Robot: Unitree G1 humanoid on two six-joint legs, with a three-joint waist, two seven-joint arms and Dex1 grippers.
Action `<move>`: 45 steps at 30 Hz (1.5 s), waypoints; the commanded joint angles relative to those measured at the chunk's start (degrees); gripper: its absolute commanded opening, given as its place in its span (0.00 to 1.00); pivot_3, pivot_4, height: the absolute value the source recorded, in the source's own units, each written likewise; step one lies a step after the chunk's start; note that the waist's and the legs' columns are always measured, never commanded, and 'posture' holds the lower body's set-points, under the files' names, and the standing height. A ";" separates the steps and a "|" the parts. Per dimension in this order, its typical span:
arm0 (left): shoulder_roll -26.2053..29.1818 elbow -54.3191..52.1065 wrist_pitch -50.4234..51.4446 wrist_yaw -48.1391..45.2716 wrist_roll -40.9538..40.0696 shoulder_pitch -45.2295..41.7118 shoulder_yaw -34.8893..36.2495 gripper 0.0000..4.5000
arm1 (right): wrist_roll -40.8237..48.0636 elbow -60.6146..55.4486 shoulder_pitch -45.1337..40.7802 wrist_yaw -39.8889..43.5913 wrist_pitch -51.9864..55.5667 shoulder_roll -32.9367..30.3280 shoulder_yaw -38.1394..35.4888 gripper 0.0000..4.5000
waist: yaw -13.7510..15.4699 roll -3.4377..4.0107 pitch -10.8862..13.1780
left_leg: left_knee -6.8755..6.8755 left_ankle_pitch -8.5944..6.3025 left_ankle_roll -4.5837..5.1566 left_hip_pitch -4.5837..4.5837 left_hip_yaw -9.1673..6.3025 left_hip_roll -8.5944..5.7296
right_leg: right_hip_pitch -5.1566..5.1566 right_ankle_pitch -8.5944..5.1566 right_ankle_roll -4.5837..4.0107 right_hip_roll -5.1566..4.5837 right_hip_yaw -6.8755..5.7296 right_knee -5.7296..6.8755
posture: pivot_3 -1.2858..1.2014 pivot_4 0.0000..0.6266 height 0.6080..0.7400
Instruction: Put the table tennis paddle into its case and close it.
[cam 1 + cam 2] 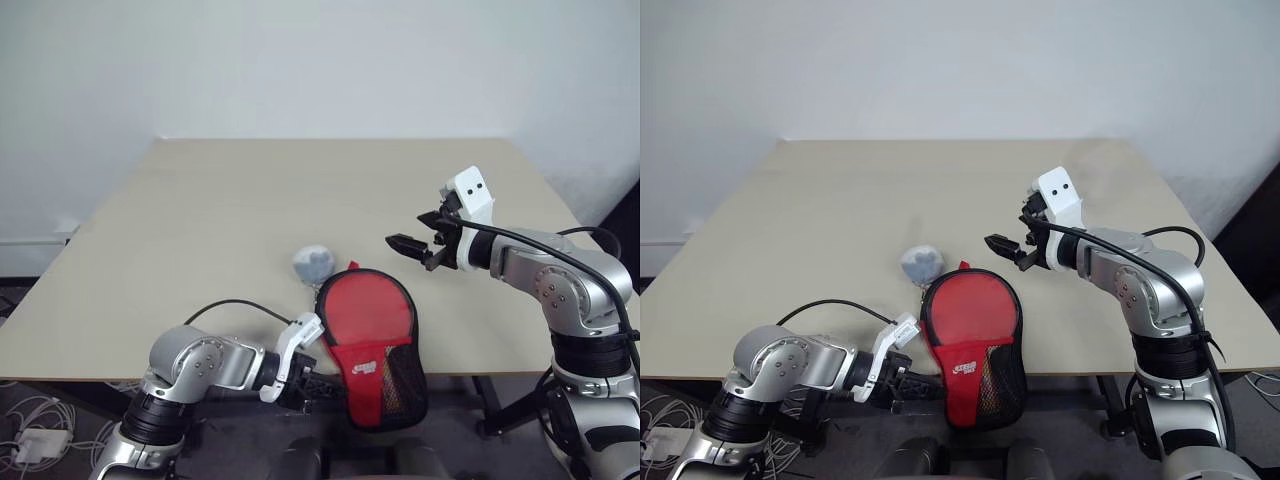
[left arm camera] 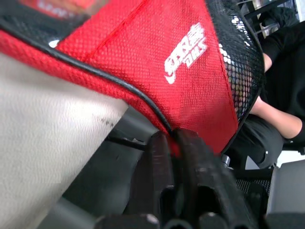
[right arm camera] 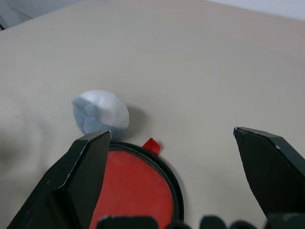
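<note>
Closing step, I'd say: left tool (image 1: pixel 305 385) pinches the case (image 1: pixel 370 345) by its black edge, case hanging off the counter (image 1: pixel 200 230) rim. Right tool (image 1: pixel 418 248) hovers above, spread wide. Next: find the zipper.

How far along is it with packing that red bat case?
The case lies shut-looking at the table's near edge, its mesh end hanging over, no paddle visible outside. The left gripper pinches the case's black-trimmed edge; the right gripper hovers open above. Whether the zip is fully closed can't be seen.
</note>
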 commanded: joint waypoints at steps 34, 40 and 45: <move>-2.70 -0.42 -55.68 -7.89 30.25 0.86 -13.51 0.14 | -7.69 18.12 -12.51 9.06 -14.90 2.36 8.81 1.00 | -0.01 0.00 0.14 | -0.02 0.10 0.12 -0.04 0.11 -0.02 | 0.05 0.03 0.00 0.11 0.08 0.03 | 0.52 0.00 0.96; -4.23 3.83 -59.43 -8.15 34.15 2.27 -15.06 0.14 | -11.34 26.47 -17.05 13.85 -19.72 6.45 13.96 1.00 | -0.03 0.02 0.13 | 0.01 0.10 0.13 -0.01 0.09 -0.03 | 0.02 0.03 0.00 0.13 0.08 0.07 | 0.52 0.00 0.96; -5.18 5.34 -60.76 -8.26 35.74 2.77 -15.14 0.14 | -13.77 34.73 -20.17 17.85 -23.90 11.29 17.06 1.00 | -0.04 0.03 0.13 | 0.02 0.10 0.12 0.00 0.08 -0.03 | -0.06 0.04 0.00 0.14 0.07 0.09 | 0.52 0.00 0.96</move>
